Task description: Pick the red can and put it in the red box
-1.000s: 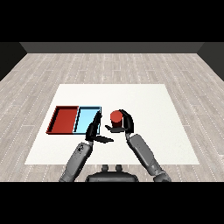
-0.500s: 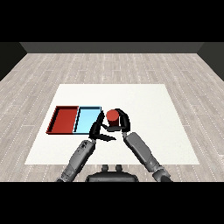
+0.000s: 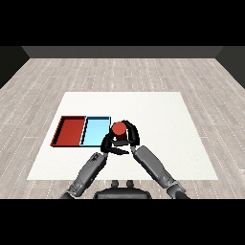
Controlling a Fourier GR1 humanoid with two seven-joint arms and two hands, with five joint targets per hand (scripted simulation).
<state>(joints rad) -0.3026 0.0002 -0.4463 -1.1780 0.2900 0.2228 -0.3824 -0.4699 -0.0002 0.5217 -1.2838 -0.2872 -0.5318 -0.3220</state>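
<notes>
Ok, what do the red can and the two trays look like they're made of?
Red can: flat, matte red with no label or glint, so metal or plastic is open. Red tray and light blue tray: uniform matte colour with thin dark rims, probably plastic.

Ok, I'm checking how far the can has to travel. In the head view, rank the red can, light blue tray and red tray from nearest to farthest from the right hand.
1. The red can: inside the right hand, whose fingers curl round it.
2. The light blue tray: just left of the can.
3. The red tray: farthest left, beyond the blue one.
</notes>
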